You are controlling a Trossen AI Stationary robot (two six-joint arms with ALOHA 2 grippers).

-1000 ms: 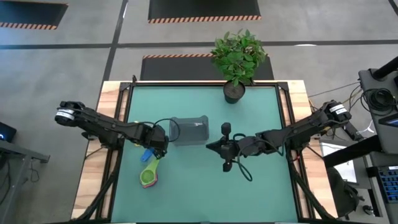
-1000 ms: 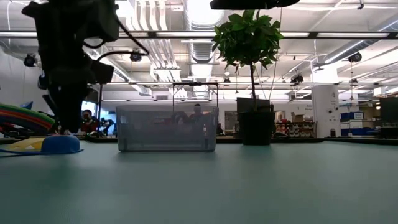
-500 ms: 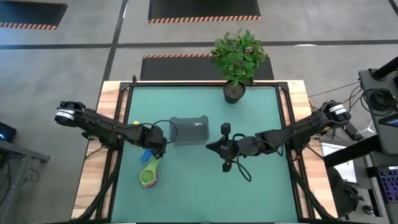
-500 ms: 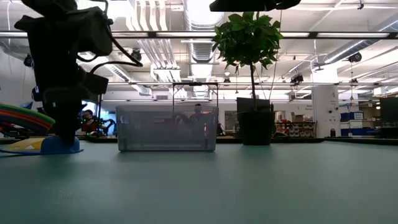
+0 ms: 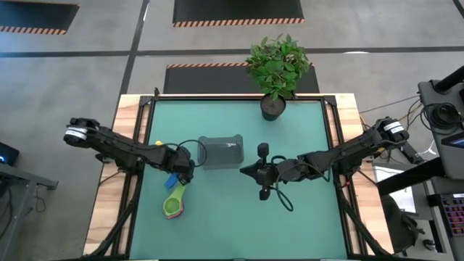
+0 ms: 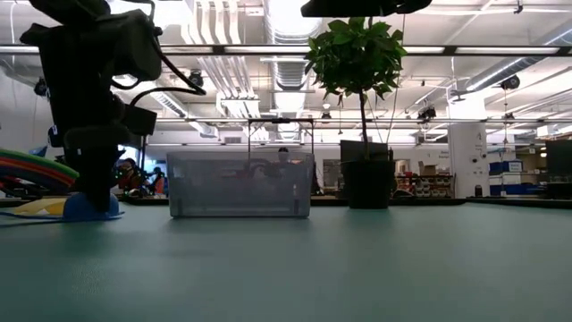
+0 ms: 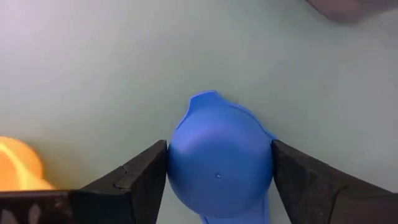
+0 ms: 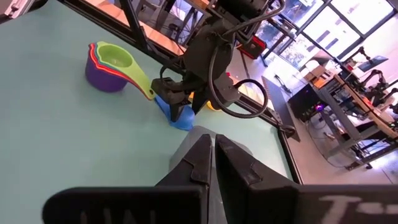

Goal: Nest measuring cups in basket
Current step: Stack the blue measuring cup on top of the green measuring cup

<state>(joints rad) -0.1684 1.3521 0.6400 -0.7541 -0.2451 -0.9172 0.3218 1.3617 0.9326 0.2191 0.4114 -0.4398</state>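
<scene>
Toward the left edge of the green tabletop [image 5: 304, 217], the left end effector [image 7: 217, 171] is lowered over an upside-down blue measuring cup [image 7: 219, 165], one finger [image 7: 140, 177] on each side of its rounded bowl. The fingers stand right at the bowl's sides, but whether they press on it cannot be told. The low view shows the same cup [image 6: 88, 207] sitting on the tabletop under that arm.

Near the front-left corner lies a nested stack of cups [image 5: 173, 204], with a green cup [image 8: 117, 56] on top and a purple cup [image 8: 103, 78] at the bottom. A yellow-orange cup [image 7: 17, 163] sits just beside the blue one.

Close to the tabletop's middle stands the grey basket [image 5: 220, 153], upright and just beside the left arm's wrist. The right end effector [image 8: 211, 163] hangs over the middle of the tabletop beside the basket, its fingers pressed together and holding nothing. At the far edge stands a potted plant [image 5: 278, 71].
</scene>
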